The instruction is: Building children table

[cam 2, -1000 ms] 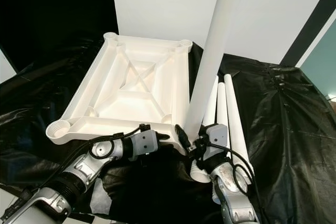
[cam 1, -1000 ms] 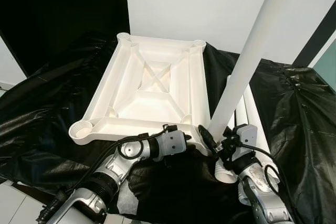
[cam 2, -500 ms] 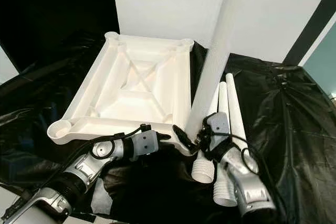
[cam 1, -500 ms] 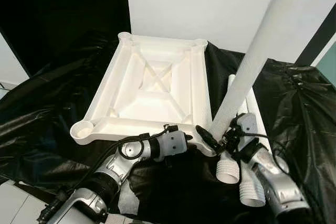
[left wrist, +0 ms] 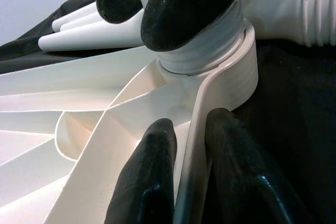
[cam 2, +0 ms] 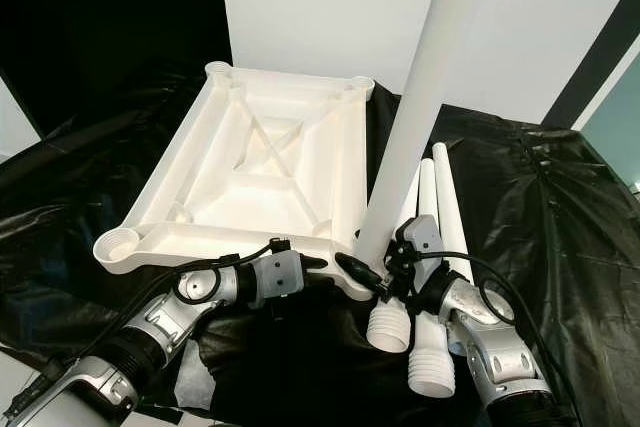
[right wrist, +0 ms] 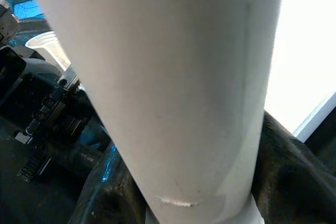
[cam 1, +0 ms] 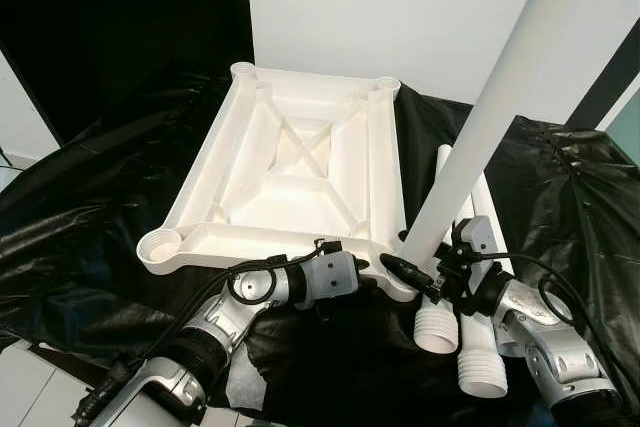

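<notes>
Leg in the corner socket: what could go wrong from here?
1. The leg leans in its socket with threads still showing; it could cross-thread or jam.
2. The left gripper pinches only the thin rim of the tabletop, which might slip.
3. The right gripper holds the leg at its base, so the top may sway.

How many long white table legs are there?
4: one upright white plastic leg in the tabletop's near right corner socket, three lying side by side on the black sheet.
</notes>
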### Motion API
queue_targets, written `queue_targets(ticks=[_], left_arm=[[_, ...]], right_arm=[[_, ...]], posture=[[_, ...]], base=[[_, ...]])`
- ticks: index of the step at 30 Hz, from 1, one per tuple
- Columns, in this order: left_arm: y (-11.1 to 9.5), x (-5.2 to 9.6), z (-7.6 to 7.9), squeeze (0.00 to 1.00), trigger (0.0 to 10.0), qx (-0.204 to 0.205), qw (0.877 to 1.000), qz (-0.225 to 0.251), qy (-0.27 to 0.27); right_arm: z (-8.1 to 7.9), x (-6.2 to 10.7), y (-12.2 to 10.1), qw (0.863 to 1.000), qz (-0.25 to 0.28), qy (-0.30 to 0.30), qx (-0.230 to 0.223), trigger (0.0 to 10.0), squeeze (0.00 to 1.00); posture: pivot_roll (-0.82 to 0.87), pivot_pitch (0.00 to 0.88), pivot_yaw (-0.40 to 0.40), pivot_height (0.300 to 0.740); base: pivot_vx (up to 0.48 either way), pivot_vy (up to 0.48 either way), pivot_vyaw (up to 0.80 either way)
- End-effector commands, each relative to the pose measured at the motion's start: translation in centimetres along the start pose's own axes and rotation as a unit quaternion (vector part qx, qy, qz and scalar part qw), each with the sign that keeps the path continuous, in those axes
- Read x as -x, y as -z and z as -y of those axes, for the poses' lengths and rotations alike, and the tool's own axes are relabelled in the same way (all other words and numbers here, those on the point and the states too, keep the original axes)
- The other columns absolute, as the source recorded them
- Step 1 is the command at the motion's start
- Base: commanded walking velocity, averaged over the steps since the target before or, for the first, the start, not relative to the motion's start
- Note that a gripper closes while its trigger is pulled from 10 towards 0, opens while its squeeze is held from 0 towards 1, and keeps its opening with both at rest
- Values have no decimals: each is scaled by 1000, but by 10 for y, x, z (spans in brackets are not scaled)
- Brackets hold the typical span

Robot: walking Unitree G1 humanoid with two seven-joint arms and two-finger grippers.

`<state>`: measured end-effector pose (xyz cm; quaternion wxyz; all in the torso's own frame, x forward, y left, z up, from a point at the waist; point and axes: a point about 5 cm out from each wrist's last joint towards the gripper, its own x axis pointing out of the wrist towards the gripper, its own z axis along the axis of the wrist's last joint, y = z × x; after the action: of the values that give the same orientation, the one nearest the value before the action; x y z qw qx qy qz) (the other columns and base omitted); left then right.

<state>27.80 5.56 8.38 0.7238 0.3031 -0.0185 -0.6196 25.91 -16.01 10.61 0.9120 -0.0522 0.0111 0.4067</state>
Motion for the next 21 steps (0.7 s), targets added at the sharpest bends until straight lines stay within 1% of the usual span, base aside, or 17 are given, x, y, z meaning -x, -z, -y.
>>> queue_targets(ticks=[1,3,4,5,6,8,9,10,11,13,14,16,17,18,19,20,21], left_arm=[[20,0,33,0,10000,21,993,-44,110],[19,1,32,0,10000,22,993,-42,104],[19,1,32,0,10000,22,993,-42,104],[19,0,33,0,10000,24,994,-41,102],[19,0,33,0,10000,24,994,-41,102],[18,-1,35,0,10000,26,994,-40,103],[18,-1,35,0,10000,26,994,-40,103],[18,-1,36,0,10000,28,994,-38,103],[18,-1,36,0,10000,28,994,-38,103],[18,0,36,0,10000,27,993,-39,104],[18,0,36,0,10000,27,993,-39,104],[19,1,35,0,10000,26,993,-41,104],[19,2,34,0,10000,26,993,-42,104],[19,2,34,0,10000,26,993,-42,104],[19,3,33,0,10000,25,993,-42,104],[20,4,33,0,10000,25,993,-43,104],[20,4,33,0,10000,25,993,-43,104]], right_arm=[[-10,3,23,998,-47,-1,-33,0,0],[-18,-4,24,997,-30,42,-53,0,0],[-18,-4,24,997,-30,42,-53,0,0],[-19,-5,26,995,-23,76,-56,0,0],[-19,-5,26,995,-23,76,-56,0,0],[-17,-5,29,985,-1,166,-48,0,0],[-17,-5,29,985,-1,166,-48,0,0],[-17,-4,29,977,13,211,-38,0,0],[-17,-4,29,977,13,211,-38,0,0],[-15,-4,27,963,26,268,-24,0,0],[-15,-4,27,963,26,268,-24,0,0],[-10,-5,27,955,19,295,-14,0,0],[-8,-5,26,955,13,296,-9,4824,0],[-8,-5,26,955,13,296,-9,4824,0],[-8,-5,26,956,9,293,-2,10000,0],[-8,-5,26,960,4,278,8,10000,0],[-8,-5,26,960,4,278,8,10000,0]], posture=[[266,0,-109,740],[272,0,-111,740],[272,0,-111,740],[273,0,-110,740],[273,0,-110,740],[271,0,-102,740],[271,0,-102,740],[273,0,-98,740],[273,0,-98,740],[275,0,-91,740],[275,0,-91,740],[275,0,-89,740],[271,0,-85,740],[271,0,-85,740],[271,0,-85,740],[266,0,-84,740],[266,0,-84,740]], base=[[0,0,0],[0,0,0],[0,0,0],[0,0,0],[0,0,0],[0,0,0],[0,0,0],[0,0,0],[0,0,0],[0,0,0],[0,0,0],[0,0,0],[0,0,0],[0,0,0],[0,0,0],[0,0,0],[0,0,0]])
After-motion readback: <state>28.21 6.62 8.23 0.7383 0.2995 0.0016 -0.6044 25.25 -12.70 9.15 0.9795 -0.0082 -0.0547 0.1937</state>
